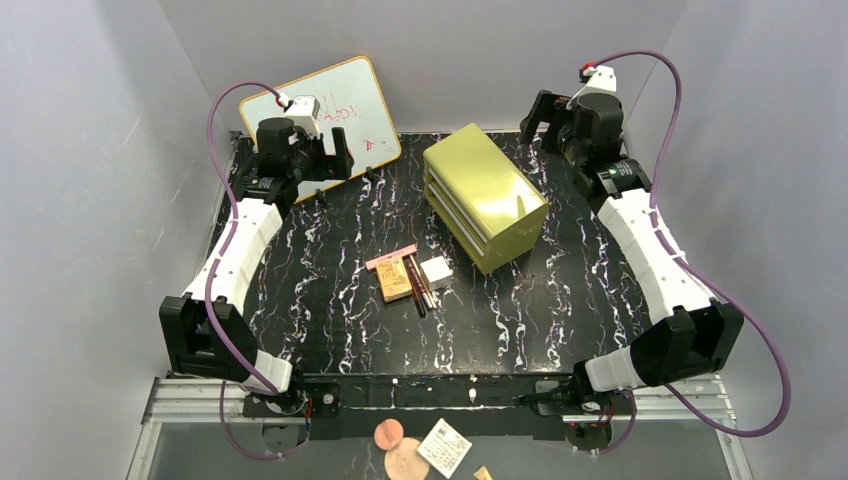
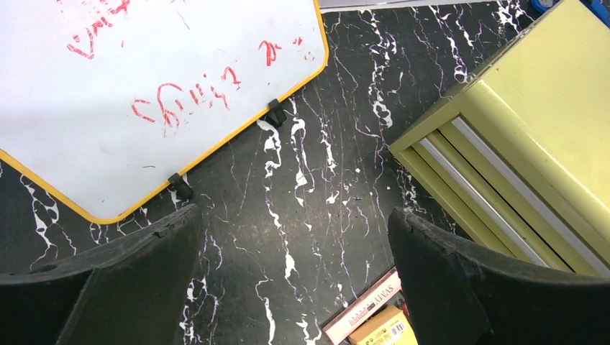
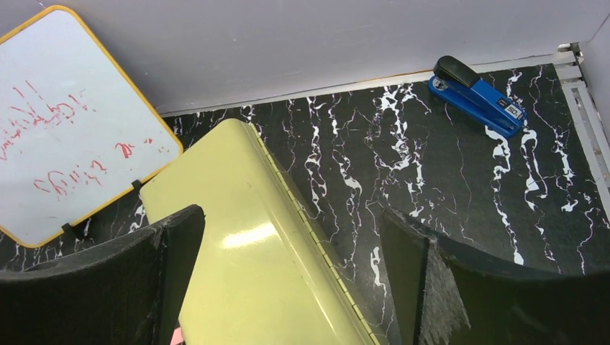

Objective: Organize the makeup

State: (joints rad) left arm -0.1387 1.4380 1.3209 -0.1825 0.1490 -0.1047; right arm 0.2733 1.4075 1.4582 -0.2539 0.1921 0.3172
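Note:
The makeup lies in a small cluster at the table's middle: a tan-orange palette (image 1: 395,279), a thin pink case (image 1: 391,258), a white square box (image 1: 435,271) and slim dark pencils (image 1: 419,285). The pink case (image 2: 363,306) and the palette (image 2: 385,330) show at the bottom of the left wrist view. My left gripper (image 1: 335,155) hovers at the back left near the whiteboard, open and empty. My right gripper (image 1: 540,125) hovers at the back right behind the drawer chest, open and empty.
An olive-yellow drawer chest (image 1: 484,195) stands right of the makeup, its drawers shut (image 2: 496,194). A whiteboard with red writing (image 1: 320,120) leans at the back left. A blue stapler (image 3: 476,95) lies at the back right corner. Walls enclose the table.

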